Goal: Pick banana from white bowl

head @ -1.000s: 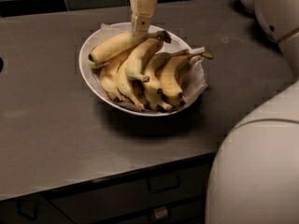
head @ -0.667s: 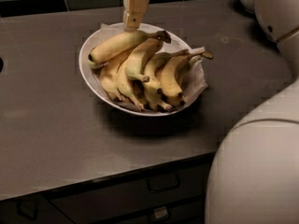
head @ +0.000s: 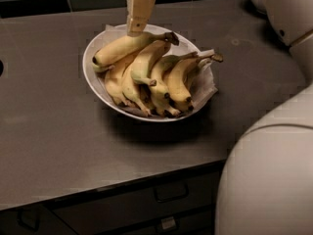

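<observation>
Camera view: the gripper [head: 134,28] hangs from the top edge of the picture over the far side of the white bowl [head: 87,70], its tip right at the upper edge of the banana [head: 128,47]. Over the last second it has slid a little to the left along the fruit, from near the dark stem end toward the middle, while staying at much the same height. Whether the tip touches the peel or stops just above it is not clear, and I cannot tell whether the tool is set wide or narrow.

The banana has not stirred. It lies where it lay, across the back of the bowl on top of the bunch of shorter bananas [head: 156,82], stem toward the right and blunt end toward the left rim. The paper lining [head: 205,89] and the bowl on the dark countertop [head: 58,141] are also unchanged.

This reads as a small sideways correction, lining the tool up nearer the fruit's middle. The pick itself is not yet made: nothing is lifted, and the closing and raising remain to be done.
</observation>
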Motion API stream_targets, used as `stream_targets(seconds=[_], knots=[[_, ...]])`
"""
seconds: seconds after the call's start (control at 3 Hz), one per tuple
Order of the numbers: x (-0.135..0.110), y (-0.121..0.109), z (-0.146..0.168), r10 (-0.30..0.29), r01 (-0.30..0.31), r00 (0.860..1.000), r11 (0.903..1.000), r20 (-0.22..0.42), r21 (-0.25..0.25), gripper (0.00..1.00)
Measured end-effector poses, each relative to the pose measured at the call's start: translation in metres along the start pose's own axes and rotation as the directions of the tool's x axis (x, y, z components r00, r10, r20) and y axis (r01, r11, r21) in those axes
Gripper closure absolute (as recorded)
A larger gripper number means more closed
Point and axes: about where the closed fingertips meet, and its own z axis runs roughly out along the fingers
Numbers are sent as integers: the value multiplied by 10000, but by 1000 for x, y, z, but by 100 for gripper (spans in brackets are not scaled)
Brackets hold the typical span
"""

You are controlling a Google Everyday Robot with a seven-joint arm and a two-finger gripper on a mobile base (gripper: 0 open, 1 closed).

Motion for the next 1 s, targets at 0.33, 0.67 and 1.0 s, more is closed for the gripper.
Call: stream_targets(seconds=[0.33,0.67,1.0], knots=[[3,8,3,217,-216,9997,9997,91,-131,35],[9,13,6,418,-413,9990,9986,167,-317,35],[16,15,13,601,-583,9977,9966,304,-582,35]])
